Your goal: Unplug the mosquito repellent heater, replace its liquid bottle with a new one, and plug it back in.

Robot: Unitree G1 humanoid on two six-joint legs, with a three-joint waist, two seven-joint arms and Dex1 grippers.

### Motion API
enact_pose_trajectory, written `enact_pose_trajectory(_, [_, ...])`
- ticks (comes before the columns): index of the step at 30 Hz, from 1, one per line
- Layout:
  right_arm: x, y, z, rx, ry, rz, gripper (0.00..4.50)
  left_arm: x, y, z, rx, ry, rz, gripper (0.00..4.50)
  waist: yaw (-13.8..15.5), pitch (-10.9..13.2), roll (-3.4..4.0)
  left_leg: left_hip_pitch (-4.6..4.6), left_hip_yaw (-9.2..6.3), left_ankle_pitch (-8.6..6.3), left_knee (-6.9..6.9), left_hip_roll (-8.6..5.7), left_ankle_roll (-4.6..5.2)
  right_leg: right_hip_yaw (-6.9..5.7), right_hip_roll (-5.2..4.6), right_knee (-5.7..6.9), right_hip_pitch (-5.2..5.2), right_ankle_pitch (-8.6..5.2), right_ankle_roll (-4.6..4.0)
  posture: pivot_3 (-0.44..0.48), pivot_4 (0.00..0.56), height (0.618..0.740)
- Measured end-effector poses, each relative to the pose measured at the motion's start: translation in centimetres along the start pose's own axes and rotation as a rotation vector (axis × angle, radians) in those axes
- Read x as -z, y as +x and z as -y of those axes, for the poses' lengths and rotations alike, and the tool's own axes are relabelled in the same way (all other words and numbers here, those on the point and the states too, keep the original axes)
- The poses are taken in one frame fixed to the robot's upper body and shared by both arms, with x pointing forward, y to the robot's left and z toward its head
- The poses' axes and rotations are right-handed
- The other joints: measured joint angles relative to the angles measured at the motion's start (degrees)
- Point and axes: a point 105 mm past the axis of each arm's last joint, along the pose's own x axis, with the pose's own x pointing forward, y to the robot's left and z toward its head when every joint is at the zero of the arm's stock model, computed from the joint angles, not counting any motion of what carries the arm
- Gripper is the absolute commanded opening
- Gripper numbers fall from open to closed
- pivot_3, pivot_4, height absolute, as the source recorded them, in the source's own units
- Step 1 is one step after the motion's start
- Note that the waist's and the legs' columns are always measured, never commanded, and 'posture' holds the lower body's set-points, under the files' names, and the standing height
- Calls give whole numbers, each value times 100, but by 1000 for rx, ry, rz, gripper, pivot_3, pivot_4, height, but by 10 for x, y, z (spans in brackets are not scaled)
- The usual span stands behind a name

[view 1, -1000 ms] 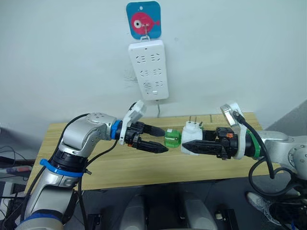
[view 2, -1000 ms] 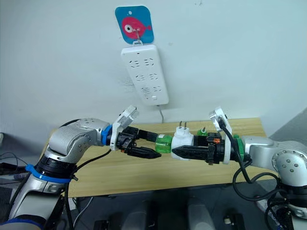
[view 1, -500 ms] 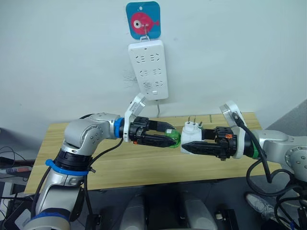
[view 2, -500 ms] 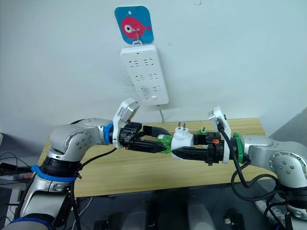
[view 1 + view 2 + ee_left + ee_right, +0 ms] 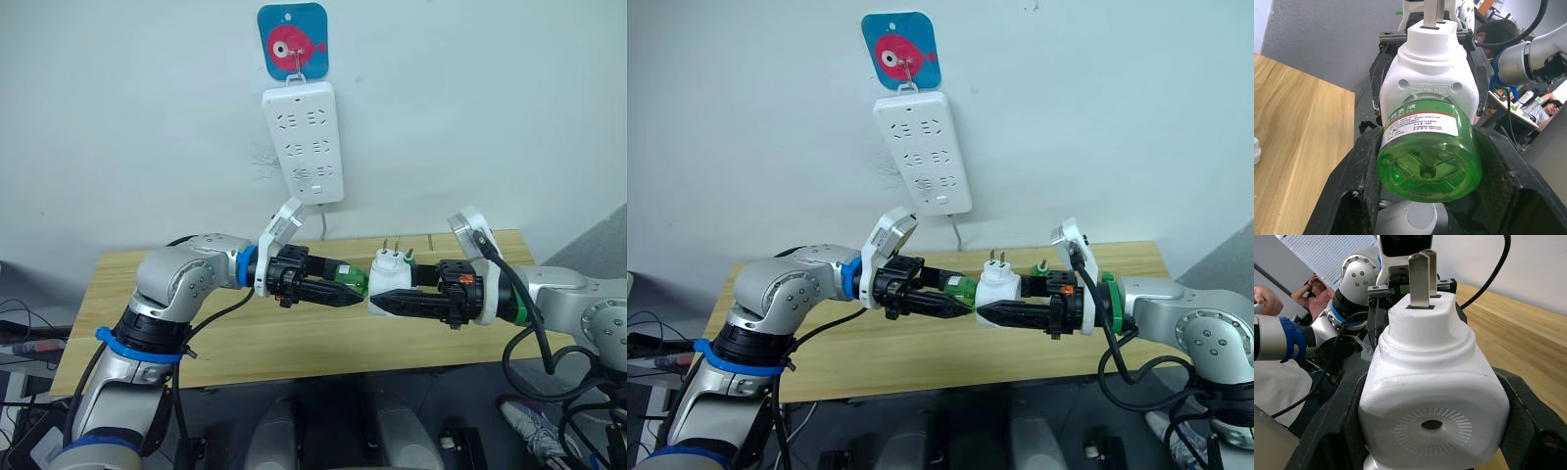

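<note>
The white mosquito repellent heater hangs in the air above the wooden table, its two metal prongs pointing up. My right gripper is shut on its sides. A green liquid bottle with a white label sticks out of the heater toward my left arm. My left gripper is shut on this bottle, one black finger on each side. Both grippers meet nose to nose over the middle of the table.
A long white power strip hangs on the wall below a blue fish hook. A small green item stands on the table behind the heater. A small white object lies on the table. People are seen in the background of the wrist views.
My left gripper, open and short of the bottle a second ago, moved right onto the green bottle and shut on it. The right gripper kept the heater still.
</note>
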Motion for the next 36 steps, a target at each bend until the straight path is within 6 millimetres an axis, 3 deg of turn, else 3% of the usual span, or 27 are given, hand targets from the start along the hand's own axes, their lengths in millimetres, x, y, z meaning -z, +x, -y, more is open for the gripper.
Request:
enact_pose_trajectory(2, [0, 0, -1, 1, -5, -1, 3016, 0, 0, 0, 1, 0, 0, 2300, 0, 0, 0, 0, 0, 0, 0, 0, 0, 0, 0, 0, 0, 0, 0, -214, 205, 740])
enact_pose_trajectory(6, [1, 0, -1, 16, -20, 1, 4393, 0, 0, -1, -3, -4, 2, 2300, 0, 0, 0, 0, 0, 0, 0, 0, 0, 0, 0, 0, 0, 0, 0, -215, 205, 740])
enact_pose_trajectory(11, [14, -23, 11, 133, -40, -85, 4500, 1, -5, -6, -32, -6, 6, 2300, 18, 0, 0, 0, 1, 0, 0, -3, 0, 0, -2, -2, 0, 0, 0, -221, 207, 740])
enact_pose_trajectory(14, [2, -40, 14, 192, -81, -82, 3837, 3, -11, -14, -79, 14, 2, 2300, 4, 0, 0, 1, 5, 0, 1, -2, 0, 4, -1, 1, 0, 0, 0, -230, 206, 740])
enact_pose_trajectory(17, [-19, -44, 1, 155, -134, -63, 2764, 4, -12, -17, -94, 32, 2, 2300, -22, 0, 0, 3, 3, 0, -1, 3, 0, 1, 4, 3, -1, 0, 0, -236, 205, 740])
enact_pose_trajectory(21, [-35, -39, -20, 51, -158, -64, 1251, 5, -12, -20, -103, 65, -7, 2300, -20, 0, 0, 2, 1, 0, -2, 2, 0, 1, 4, -1, 0, 0, 0, -240, 201, 740])
enact_pose_trajectory(24, [-49, -25, -28, 1, -199, -28, 88, 6, -9, -20, -85, 76, -11, 2300, -36, 0, -1, 2, 5, 0, 1, 1, 0, 5, 1, 1, 0, 0, 0, -239, 198, 740])
enact_pose_trajectory(31, [-38, -1, -9, -4, -132, -34, 0, 5, -7, -16, -59, 86, -15, 2300, -39, -1, -1, -2, 4, 0, 0, -1, 0, 5, -2, -2, -1, 0, -1, -227, 194, 740])
enact_pose_trajectory(36, [-39, 5, -6, -13, -140, -35, 0, 4, -7, -12, -52, 110, -30, 2300, -40, -1, 0, -1, 1, 0, 0, -1, 0, 1, -2, 1, -1, 0, -1, -218, 191, 740])
